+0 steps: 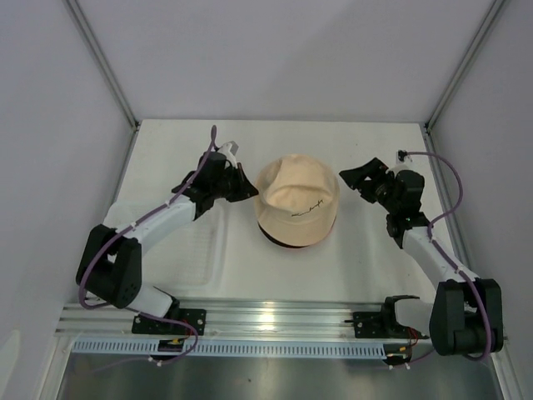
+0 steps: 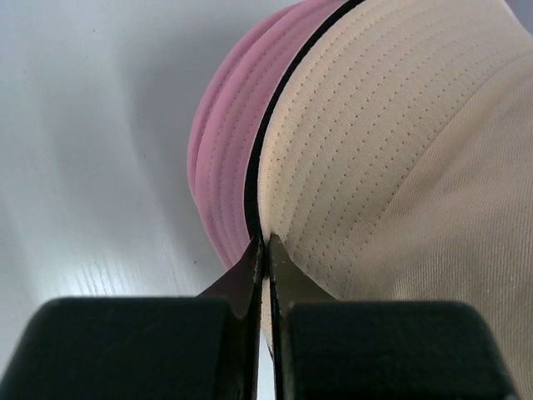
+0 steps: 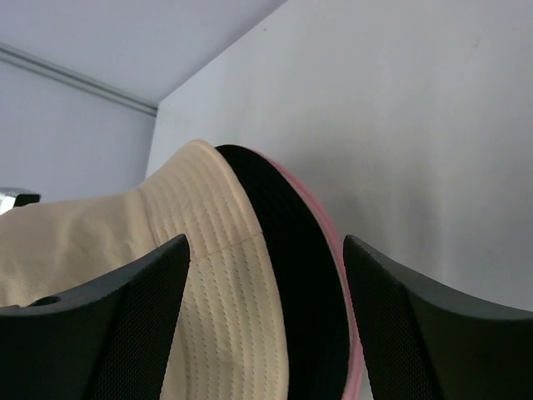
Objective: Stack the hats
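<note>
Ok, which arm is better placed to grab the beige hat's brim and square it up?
Right, probably: the right tool is open, facing the brim of the beige hat; the left tool is shut at that brim's edge.

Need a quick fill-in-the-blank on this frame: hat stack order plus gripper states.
The top hat is ___.
The second hat down is ___.
The left gripper, at the stack's brim, is ___.
The right gripper is ___.
Missing words: beige; black; shut; open.
</note>
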`<state>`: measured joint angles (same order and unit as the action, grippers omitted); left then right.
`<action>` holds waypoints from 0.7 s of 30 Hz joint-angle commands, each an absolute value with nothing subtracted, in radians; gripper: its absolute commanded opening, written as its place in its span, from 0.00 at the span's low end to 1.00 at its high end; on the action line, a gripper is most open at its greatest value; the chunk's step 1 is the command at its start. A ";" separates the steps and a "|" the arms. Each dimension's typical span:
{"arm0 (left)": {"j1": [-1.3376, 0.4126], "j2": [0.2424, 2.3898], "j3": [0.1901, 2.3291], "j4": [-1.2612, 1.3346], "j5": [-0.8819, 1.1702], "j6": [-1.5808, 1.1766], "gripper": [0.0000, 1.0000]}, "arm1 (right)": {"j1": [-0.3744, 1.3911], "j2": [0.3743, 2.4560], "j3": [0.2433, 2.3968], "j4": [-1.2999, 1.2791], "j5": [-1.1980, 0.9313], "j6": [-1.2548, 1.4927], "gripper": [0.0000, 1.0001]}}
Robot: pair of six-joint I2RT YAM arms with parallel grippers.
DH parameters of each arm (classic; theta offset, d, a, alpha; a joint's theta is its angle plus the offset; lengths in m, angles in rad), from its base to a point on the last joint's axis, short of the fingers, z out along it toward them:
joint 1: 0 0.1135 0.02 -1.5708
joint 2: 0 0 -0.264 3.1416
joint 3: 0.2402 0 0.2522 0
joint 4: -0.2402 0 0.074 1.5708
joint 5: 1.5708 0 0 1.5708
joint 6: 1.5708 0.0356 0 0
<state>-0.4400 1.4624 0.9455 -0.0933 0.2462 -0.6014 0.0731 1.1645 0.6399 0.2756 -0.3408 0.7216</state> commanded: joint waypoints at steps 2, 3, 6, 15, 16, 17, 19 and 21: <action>-0.433 1.522 1.077 -0.156 0.210 -0.520 0.01 | 0.104 1.201 0.626 0.555 -0.414 0.827 0.78; -0.431 1.544 1.087 -0.167 0.206 -0.519 0.01 | 0.109 1.213 0.630 0.575 -0.417 0.833 0.78; -0.431 1.565 1.121 -0.186 0.204 -0.512 0.01 | 0.117 1.221 0.634 0.609 -0.425 0.853 0.78; -0.430 1.583 1.135 -0.190 0.219 -0.514 0.01 | 0.152 1.290 0.617 0.610 -0.399 0.888 0.77; -0.430 1.585 1.137 -0.187 0.225 -0.515 0.01 | 0.150 1.298 0.614 0.618 -0.397 0.891 0.77; -0.430 1.586 1.134 -0.186 0.229 -0.515 0.01 | 0.152 1.311 0.611 0.624 -0.397 0.894 0.77; -0.430 1.589 1.134 -0.183 0.239 -0.517 0.01 | 0.153 1.327 0.612 0.632 -0.400 0.900 0.77; -0.430 1.591 1.134 -0.181 0.241 -0.517 0.01 | 0.153 1.348 0.615 0.656 -0.408 0.911 0.74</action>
